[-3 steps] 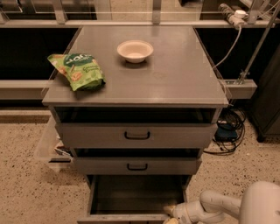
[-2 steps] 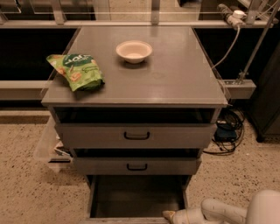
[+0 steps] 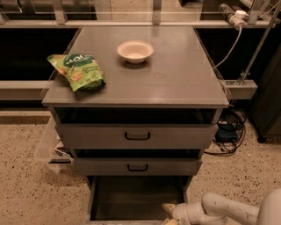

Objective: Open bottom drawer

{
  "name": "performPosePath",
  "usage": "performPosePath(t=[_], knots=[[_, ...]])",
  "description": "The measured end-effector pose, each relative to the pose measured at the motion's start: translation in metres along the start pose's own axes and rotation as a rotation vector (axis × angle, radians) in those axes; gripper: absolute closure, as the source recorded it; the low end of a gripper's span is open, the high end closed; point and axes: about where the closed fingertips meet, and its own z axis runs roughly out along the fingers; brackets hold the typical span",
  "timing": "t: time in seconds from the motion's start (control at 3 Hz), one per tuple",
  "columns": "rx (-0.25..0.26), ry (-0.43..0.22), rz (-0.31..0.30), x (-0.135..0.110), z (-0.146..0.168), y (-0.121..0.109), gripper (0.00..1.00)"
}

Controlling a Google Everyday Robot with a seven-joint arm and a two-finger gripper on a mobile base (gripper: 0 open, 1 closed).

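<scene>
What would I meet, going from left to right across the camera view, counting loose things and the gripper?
green snack bag → white bowl → gripper, low at the front edge of the open bottom drawer → power strip

Free from above across most of the pulled-out bottom drawer (image 3: 131, 197), but taken at its front right corner by the gripper (image 3: 169, 210) and the pale arm (image 3: 228, 211) reaching in from the lower right, and overhung at the back by the mid-sized drawer (image 3: 137, 167). Wide and bare over the centre and right of the cabinet top (image 3: 175, 79), narrowed at the left by a green snack bag (image 3: 77, 71) and toward the back by a white bowl (image 3: 135, 51). Cluttered on the floor to the right by tangled cables (image 3: 229, 132), hemmed on the left by a pale plastic box (image 3: 46, 147) against the cabinet.
</scene>
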Motion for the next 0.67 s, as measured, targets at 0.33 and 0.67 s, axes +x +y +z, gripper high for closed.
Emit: performPosePath(t=[0.33,0.67], knots=[[0.022,0.006,-0.026,-0.0151,-0.0063,-0.0016,0.00],[0.022,0.006,-0.026,-0.0151,-0.0063,-0.0016,0.00]])
